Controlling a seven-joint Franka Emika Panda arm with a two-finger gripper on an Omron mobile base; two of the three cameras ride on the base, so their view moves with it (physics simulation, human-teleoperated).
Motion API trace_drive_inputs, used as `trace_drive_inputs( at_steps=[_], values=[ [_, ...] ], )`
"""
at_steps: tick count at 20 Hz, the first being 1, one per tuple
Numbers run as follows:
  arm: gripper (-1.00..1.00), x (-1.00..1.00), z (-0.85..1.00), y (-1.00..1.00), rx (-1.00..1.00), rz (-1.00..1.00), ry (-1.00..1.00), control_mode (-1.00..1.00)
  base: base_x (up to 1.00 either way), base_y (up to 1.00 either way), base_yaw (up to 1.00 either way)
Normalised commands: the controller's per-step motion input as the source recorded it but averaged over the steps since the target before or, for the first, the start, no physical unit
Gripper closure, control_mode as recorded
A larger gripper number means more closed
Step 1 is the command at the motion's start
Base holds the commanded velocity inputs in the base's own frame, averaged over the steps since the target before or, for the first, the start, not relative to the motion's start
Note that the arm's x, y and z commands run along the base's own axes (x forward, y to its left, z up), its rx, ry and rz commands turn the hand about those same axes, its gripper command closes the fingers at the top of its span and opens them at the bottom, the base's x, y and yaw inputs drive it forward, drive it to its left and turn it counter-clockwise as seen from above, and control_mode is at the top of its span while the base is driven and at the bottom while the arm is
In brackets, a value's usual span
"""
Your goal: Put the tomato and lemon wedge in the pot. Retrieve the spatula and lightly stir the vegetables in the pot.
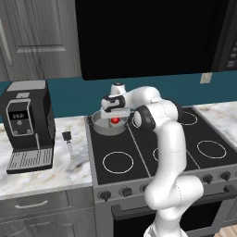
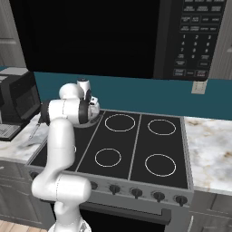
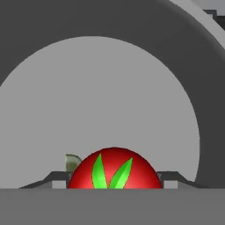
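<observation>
**Hand over the pot, tomato between its fingers**

Hand (image 1: 115, 115) hangs over the pot (image 1: 98, 121), which sits on the far left burner of the stove (image 1: 185, 139). From the hand view I see the tomato (image 3: 114, 169) sitting squarely between the two fingertips (image 3: 171, 178), its green stem leaves turned toward the camera, with the pot's flat grey floor behind it. The tips stand close on either side of it; from here I read that as the hand grasping the tomato, though I cannot see the contact itself. In the left base view the tomato (image 1: 114, 121) shows as a red spot under the hand, inside the pot's rim.

Just beside the tomato on its left in the hand view peeks a pale yellow-green sliver, the lemon wedge (image 3: 72, 162), mostly hidden behind the tomato and fingertip.

Further left, on the marble desk (image 1: 55, 171), the spatula (image 1: 68, 142) lies flat, black head away from me, between the stove's edge and the black coffee machine (image 1: 27, 122). On the right base view my own arm blocks most of the pot (image 2: 90, 122).
</observation>
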Motion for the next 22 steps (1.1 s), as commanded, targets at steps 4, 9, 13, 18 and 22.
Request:
trace_drive_inputs(
  at_steps=[4, 9, 13, 18, 22],
  values=[
    [-1.0, 0.0, 0.0, 0.0, 0.0, 0.0, 0.0, -1.0, 0.0, 0.0, 0.0],
    [-1.0, 0.0, 0.0, 0.0, 0.0, 0.0, 0.0, -1.0, 0.0, 0.0, 0.0],
    [-1.0, -0.03, 0.04, 0.0, 0.0, 0.0, -0.01, -1.0, 0.0, 0.0, 0.0],
    [-1.0, -0.34, 0.25, 0.0, 0.0, 0.0, -0.06, -1.0, 0.0, 0.0, 0.0],
    [-1.0, -0.86, 0.12, 0.0, 0.0, 0.04, -0.09, -1.0, 0.0, 0.0, 0.0]
  ],
)
